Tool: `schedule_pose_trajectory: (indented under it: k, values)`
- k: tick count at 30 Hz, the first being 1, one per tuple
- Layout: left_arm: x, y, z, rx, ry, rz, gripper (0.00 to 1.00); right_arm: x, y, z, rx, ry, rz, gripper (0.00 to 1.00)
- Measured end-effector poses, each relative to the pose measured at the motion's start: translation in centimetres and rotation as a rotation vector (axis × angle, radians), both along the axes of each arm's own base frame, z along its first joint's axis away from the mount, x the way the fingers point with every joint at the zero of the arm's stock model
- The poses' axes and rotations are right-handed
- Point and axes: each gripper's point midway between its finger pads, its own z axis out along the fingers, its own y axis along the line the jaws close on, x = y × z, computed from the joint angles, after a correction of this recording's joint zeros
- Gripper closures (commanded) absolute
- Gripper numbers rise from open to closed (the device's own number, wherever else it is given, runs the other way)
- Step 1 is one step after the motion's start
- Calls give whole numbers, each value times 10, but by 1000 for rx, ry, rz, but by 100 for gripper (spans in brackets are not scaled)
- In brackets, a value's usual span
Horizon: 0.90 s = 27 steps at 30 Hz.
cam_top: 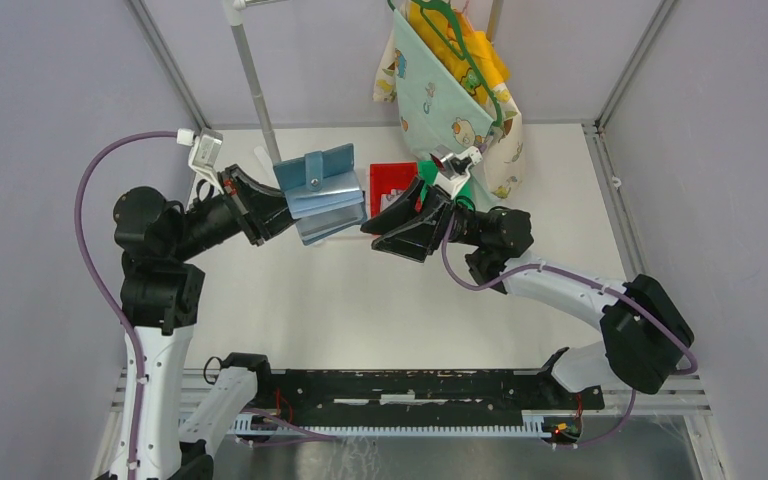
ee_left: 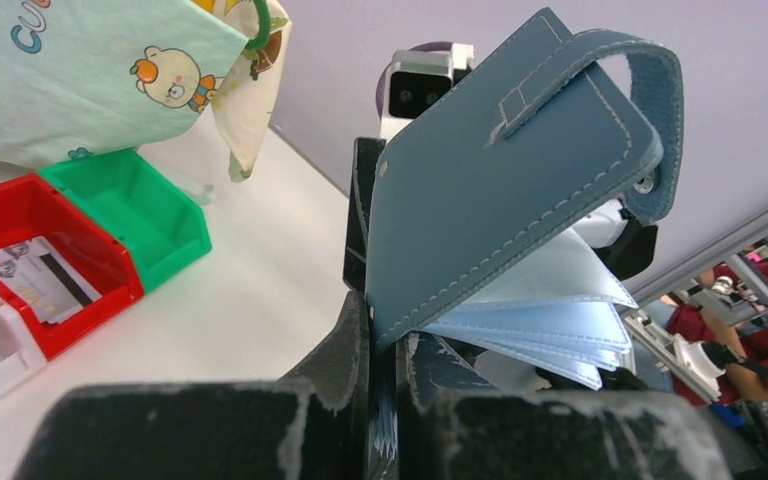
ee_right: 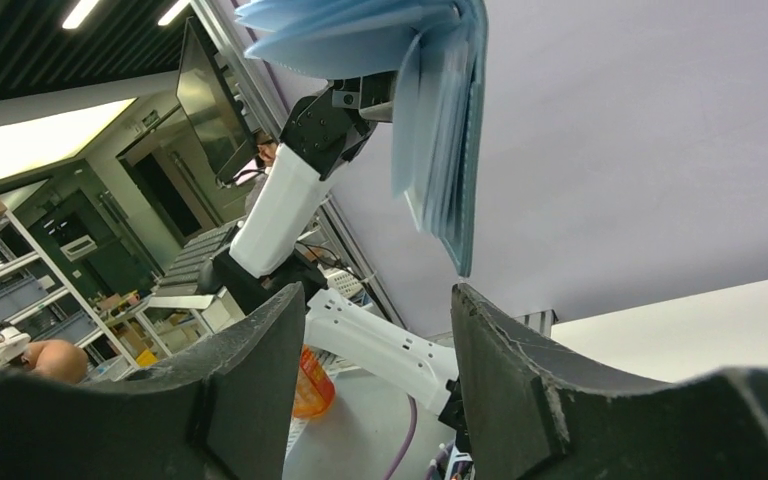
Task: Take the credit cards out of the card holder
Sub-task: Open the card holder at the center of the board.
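Left gripper (cam_top: 282, 212) clamped on card holder (cam_top: 316, 182), right gripper (cam_top: 372, 226) parted, empty, beside it

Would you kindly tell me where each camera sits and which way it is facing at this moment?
Top external: above and behind the arm bases, looking down at the white table; both arms show, left gripper shut on the teal-blue fold-over card holder, right gripper open beside it.
Left wrist: looks along its own fingers, past the card holder, across the table to a red plastic bin and green plastic bin.
Right wrist: tilted upward between its own open fingers at the left arm.
Both wrist views share the card holder.
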Motion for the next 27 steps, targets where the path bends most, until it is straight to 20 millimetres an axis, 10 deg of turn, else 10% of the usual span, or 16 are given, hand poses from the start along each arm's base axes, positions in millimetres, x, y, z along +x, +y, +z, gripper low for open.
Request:
schedule_pose_trajectory:
  k: [21,27]
  values:
    - [-10,-3,14,-50,7,-36,98,24,12,22,28,15,-66,67]
    - [-10,-2,17,-59,2,-32,98,27,14,27,38,15,-71,61]
